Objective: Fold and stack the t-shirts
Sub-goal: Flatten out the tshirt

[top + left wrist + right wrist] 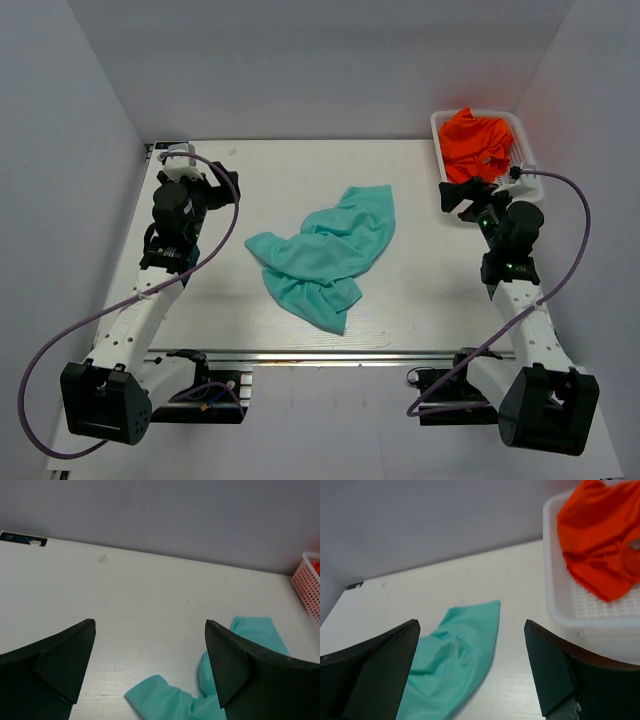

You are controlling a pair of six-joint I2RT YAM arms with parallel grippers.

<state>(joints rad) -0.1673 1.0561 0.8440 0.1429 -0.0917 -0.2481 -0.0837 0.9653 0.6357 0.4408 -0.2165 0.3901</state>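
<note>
The teal t-shirt (pixel 325 255) lies crumpled in the middle of the table; it also shows in the left wrist view (pixel 165 700) and the right wrist view (pixel 455 665). The orange-red t-shirt (pixel 477 143) is bunched inside the white basket (pixel 529 178) at the back right, seen too in the right wrist view (pixel 600 540). My left gripper (pixel 228 185) is open and empty, left of the teal shirt. My right gripper (pixel 455 195) is open and empty, just in front of the basket, right of the teal shirt.
White walls enclose the table at the back and both sides. A metal rail (pixel 330 355) runs along the near edge. Purple cables (pixel 70 330) loop off both arms. A small black label (pixel 22 539) sits at the back left corner.
</note>
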